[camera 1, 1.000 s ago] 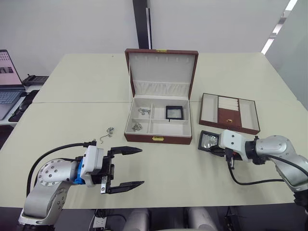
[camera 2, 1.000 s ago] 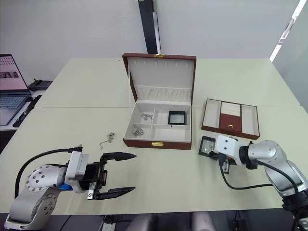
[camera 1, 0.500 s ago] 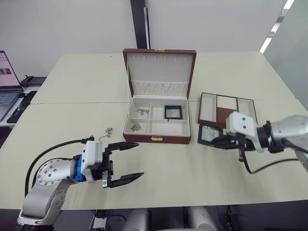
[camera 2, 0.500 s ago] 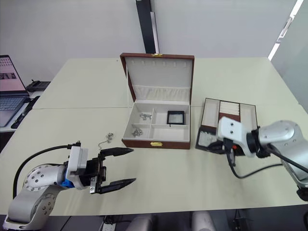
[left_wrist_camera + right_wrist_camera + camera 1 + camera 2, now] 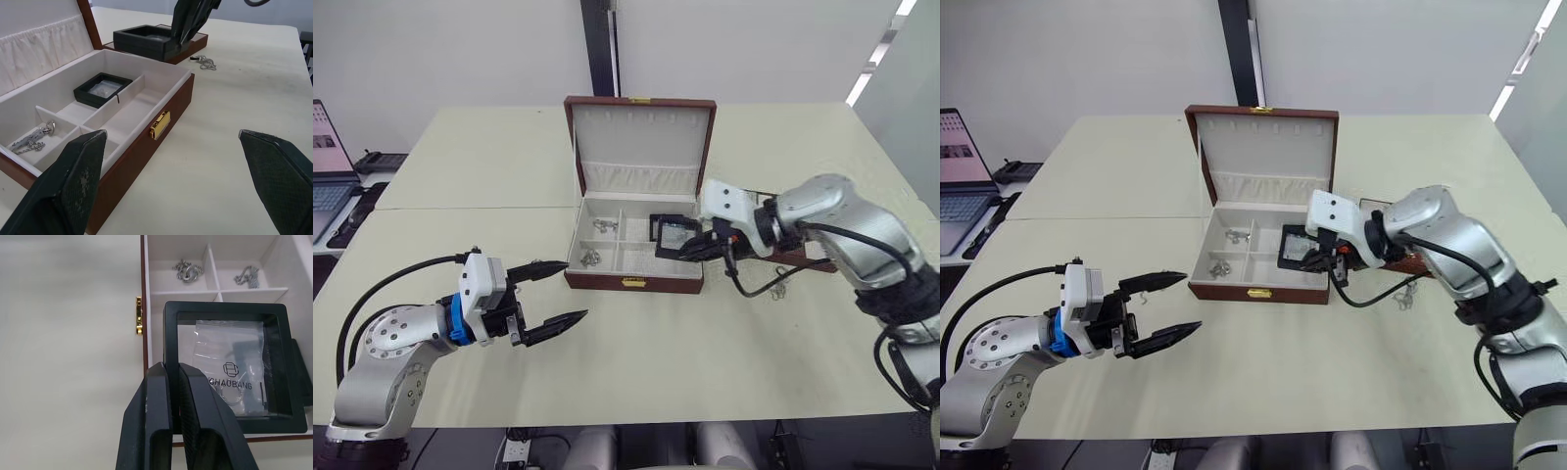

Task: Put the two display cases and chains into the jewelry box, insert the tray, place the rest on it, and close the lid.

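While pinched by right gripper (image 5: 171,382), display case (image 5: 230,377) above jewelry box (image 5: 636,282); left gripper (image 5: 553,294) spread.

One piece of writing can be read. In the right wrist view, the word "CHAOBANG" stands in dark capitals, with a small rounded logo mark just above it, on a clear plastic bag (image 5: 234,369) that lies behind the window of the black-framed display case (image 5: 225,362). The print sits near the middle of the bag, just above a small ring-like item inside it.

The laptop screen (image 5: 325,137) at the far left edge of the table (image 5: 705,362) shows rows of marks, too small to make out.
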